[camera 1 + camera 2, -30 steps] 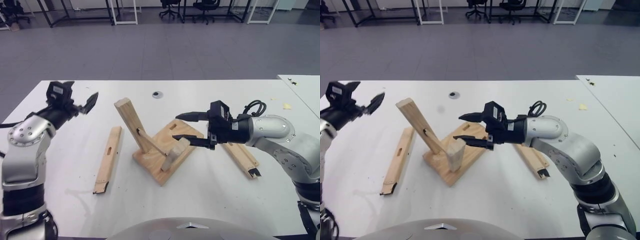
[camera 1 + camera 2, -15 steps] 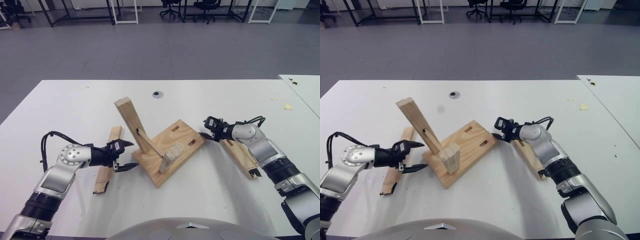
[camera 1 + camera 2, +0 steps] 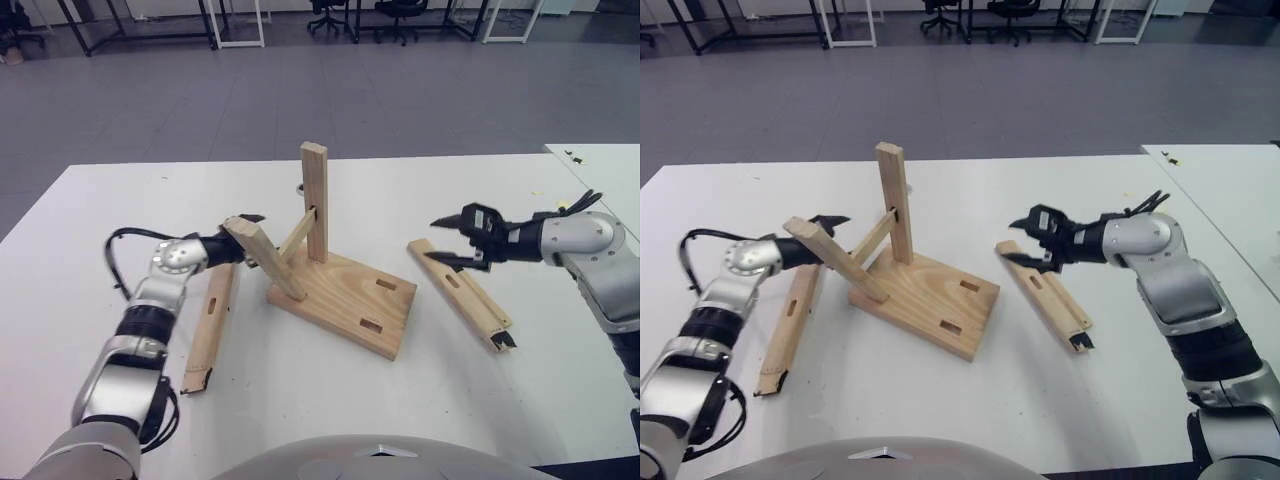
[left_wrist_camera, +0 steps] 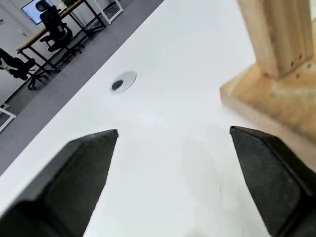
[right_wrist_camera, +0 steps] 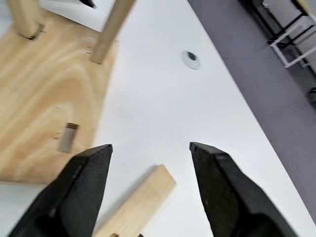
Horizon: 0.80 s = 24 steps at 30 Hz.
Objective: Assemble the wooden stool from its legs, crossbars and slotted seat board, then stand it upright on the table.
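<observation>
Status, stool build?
Left gripper open beside tilted leg; right gripper open over loose leg. Seat board flat, upright leg and crossbar fitted. Second loose leg left of board.

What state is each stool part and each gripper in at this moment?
Seat board: flat on the table, two slots empty.
Upright leg: standing in the board.
Tilted leg: leaning, foot at the board.
Crossbar: joining those two legs.
Left loose leg: lying flat, unfitted.
Right loose leg: lying flat, unfitted.
Left gripper: open, empty.
Right gripper: open, empty.
</observation>
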### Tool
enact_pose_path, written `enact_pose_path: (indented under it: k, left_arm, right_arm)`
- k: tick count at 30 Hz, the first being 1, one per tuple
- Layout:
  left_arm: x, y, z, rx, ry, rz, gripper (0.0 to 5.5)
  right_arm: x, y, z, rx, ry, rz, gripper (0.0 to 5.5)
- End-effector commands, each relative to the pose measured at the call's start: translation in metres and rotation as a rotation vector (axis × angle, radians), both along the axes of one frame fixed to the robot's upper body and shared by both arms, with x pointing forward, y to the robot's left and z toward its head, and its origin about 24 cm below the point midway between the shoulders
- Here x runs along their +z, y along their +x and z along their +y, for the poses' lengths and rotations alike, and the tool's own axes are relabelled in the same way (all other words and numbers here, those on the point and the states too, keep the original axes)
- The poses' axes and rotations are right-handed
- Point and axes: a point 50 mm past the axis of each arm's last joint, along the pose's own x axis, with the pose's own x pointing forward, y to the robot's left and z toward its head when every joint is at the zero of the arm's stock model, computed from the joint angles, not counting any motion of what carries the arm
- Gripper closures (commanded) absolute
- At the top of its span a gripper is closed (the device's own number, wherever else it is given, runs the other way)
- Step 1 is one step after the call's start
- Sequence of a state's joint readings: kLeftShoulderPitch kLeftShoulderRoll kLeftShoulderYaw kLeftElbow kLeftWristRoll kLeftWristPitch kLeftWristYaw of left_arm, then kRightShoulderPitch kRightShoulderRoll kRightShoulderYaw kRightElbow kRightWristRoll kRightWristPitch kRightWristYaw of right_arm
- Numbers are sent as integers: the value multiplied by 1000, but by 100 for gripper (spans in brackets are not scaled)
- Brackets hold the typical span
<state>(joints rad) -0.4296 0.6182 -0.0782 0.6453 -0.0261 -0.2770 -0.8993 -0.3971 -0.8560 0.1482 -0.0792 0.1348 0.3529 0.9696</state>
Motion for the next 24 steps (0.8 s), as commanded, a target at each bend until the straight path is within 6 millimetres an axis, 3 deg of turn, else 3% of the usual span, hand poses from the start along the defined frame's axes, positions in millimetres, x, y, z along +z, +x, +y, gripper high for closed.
enact_pose_path:
  k: [1, 4, 7, 11, 16, 19, 22, 24]
  left_arm:
    - [13, -38, 5, -196, 67, 62, 133]
    - [6, -48, -35, -359, 19, 141, 133]
    - [-12, -47, -51, -401, 106, 176, 133]
    - [-30, -23, -62, -284, 149, 125, 133]
    - [-29, 0, -86, -199, 23, 20, 133]
    - [-21, -1, -82, -174, -13, -30, 133]
    - [-6, -9, -56, -74, -32, -98, 133]
    - [2, -15, -47, -10, -63, -130, 133]
  right_arm:
    - [-47, 18, 16, -1, -95, 6, 257]
    - [-79, 22, 22, 50, -197, 55, 257]
    - [-89, 13, 25, 152, -227, 164, 257]
    - [-87, -11, 31, 276, -165, 294, 257]
    - [-74, -22, 32, 208, -64, 234, 257]
    - [-56, -14, 21, -72, 46, 37, 257]
    - [-43, -27, -18, -435, 227, -15, 257]
    - [-54, -45, -49, -647, 236, 16, 257]
